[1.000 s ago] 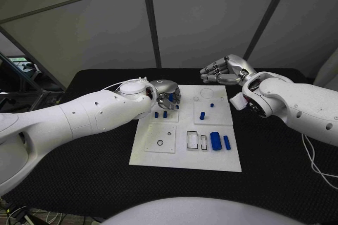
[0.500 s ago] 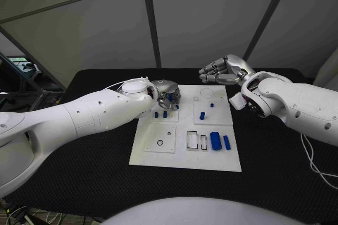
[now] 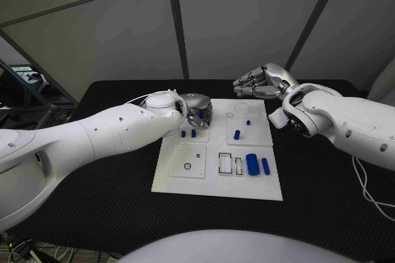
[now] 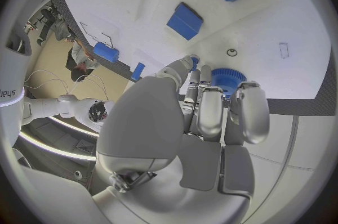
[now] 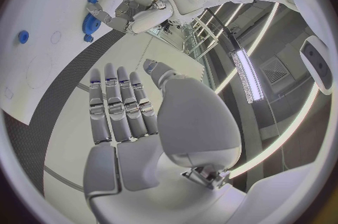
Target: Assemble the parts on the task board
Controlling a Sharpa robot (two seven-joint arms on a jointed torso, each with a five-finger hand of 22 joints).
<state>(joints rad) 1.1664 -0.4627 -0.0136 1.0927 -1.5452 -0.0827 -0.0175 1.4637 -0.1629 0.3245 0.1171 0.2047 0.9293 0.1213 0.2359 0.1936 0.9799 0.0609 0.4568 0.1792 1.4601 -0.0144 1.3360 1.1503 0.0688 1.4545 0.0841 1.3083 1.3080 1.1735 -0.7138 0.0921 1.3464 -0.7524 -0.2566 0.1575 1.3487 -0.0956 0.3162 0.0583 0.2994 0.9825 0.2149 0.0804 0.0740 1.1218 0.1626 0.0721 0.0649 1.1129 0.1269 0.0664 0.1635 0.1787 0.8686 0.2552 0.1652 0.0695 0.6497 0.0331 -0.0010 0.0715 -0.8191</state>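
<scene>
Over the task board [image 3: 216, 177] left hand [image 3: 196, 112] fingers grip a blue gear [image 4: 227, 79] (right hand [image 3: 262, 82] loosely open).

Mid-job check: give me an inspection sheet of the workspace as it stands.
Surface: black table, task board in the middle.
Job's things: blue gear at the left hand's fingertips; two blue blocks on the board; blue cylinder near the slots.
Clutter: nothing seen.
Hands: left hand over the board's far left corner, fingers on the gear; right hand beyond the far edge, holding nothing.
Cables: white cable at the right arm.
Surroundings: grey panels.
</scene>
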